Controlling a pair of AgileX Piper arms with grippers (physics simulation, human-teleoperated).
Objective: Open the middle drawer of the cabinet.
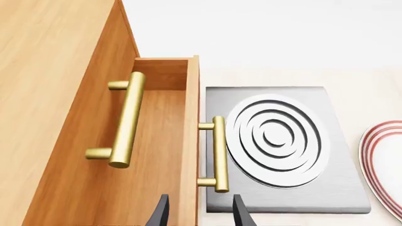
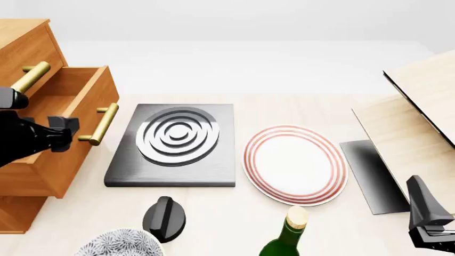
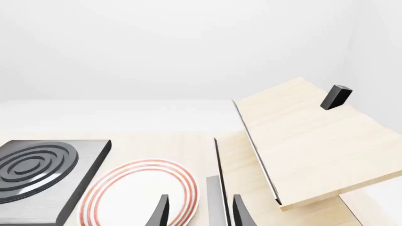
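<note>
Cabinet (image 2: 29,58) sits at the counter's (image 2: 320,106) far left, and the middle drawer (image 2: 67,133) already stands well out of its face, so the pull looks mostly done.

Hob plate (image 2: 174,144) lies just right of the drawer front; striped plate (image 2: 295,164) beside that.

Drawer's brass handle (image 1: 218,153) is clear of the left end effector (image 1: 197,214): fingers parted, holding nothing, the drawer's front panel running up between them.

Right end effector (image 3: 199,212) idle by the dark panel, also parted and empty.

Next move, my read: either regrip the handle for more travel or back the left arm off straight, without clipping the handle.
</note>
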